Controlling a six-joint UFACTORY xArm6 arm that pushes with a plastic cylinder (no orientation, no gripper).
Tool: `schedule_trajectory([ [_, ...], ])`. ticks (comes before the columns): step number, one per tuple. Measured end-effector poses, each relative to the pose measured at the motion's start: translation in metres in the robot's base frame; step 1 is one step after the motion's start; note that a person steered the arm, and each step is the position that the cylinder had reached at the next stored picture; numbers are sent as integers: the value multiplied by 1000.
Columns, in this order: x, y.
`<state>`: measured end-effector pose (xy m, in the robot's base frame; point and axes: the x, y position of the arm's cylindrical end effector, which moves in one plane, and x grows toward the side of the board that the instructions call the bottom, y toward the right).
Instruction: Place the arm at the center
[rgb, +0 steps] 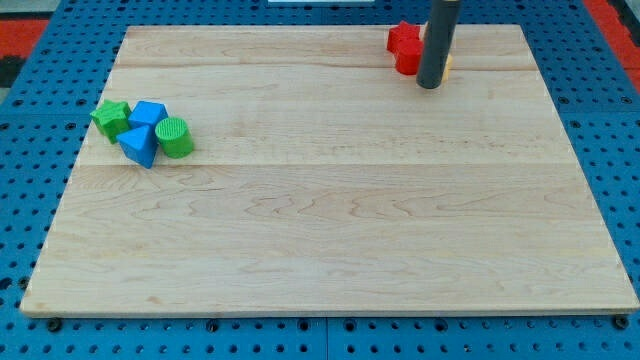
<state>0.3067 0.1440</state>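
My tip (429, 85) is the lower end of the dark rod, near the view's top right on the wooden board (330, 200). It stands just right of and below two red blocks (404, 46) that sit close together. A sliver of a yellow block (449, 66) shows behind the rod on its right. At the view's left lies a cluster: a green star block (111, 117), a blue cube-like block (149, 113), a blue triangular block (138, 145) and a green cylinder (175, 137).
The board lies on a blue perforated base (20, 180) that surrounds it on all sides. The red blocks sit near the board's top edge.
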Motion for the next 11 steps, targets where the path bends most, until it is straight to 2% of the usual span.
schedule_trajectory([
  [1,58,-51],
  [2,120,-149],
  [3,139,-214],
  [11,139,-192],
])
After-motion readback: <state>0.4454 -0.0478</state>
